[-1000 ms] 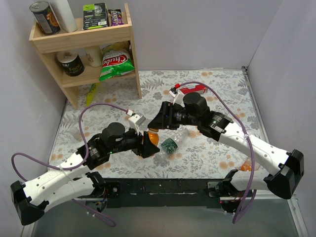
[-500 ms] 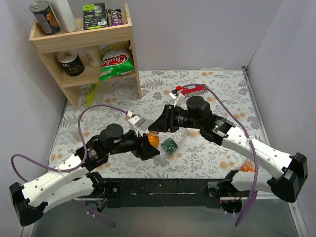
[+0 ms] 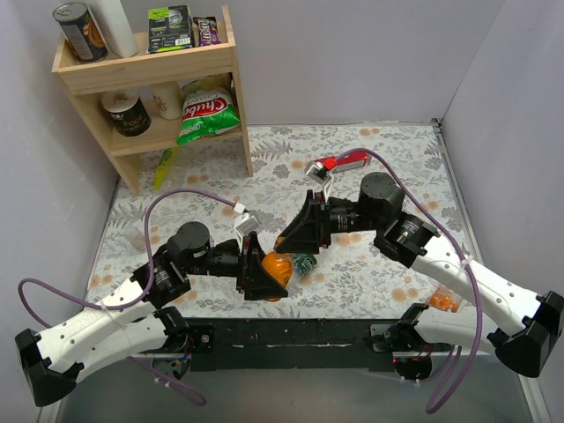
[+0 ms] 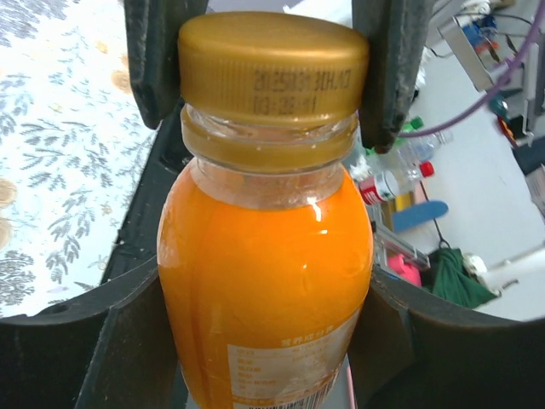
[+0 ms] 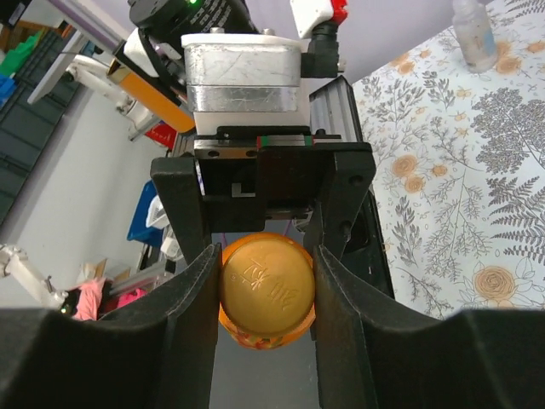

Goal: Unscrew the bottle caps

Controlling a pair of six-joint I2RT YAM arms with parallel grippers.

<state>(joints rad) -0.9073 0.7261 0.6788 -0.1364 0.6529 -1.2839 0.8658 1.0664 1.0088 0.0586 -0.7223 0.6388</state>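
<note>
Between left fingers [image 4: 119, 349], orange bottle [image 4: 264, 281]; between right fingers [image 5: 183, 341], its gold cap [image 4: 272, 72].

White link shells and black joint housings recorded on left arm [image 3: 97, 322] & right arm [image 3: 463, 271]; bases fixed at either end of black base rail [image 3: 291, 339]. One purple cable [image 3: 181, 194] per arm, looped beyond rail. Matte black fingers [image 5: 180, 213]. Scratched silver plate [image 5: 243, 72] and lit green LED [image 5: 192, 3] noted on L wrist unit.
</note>
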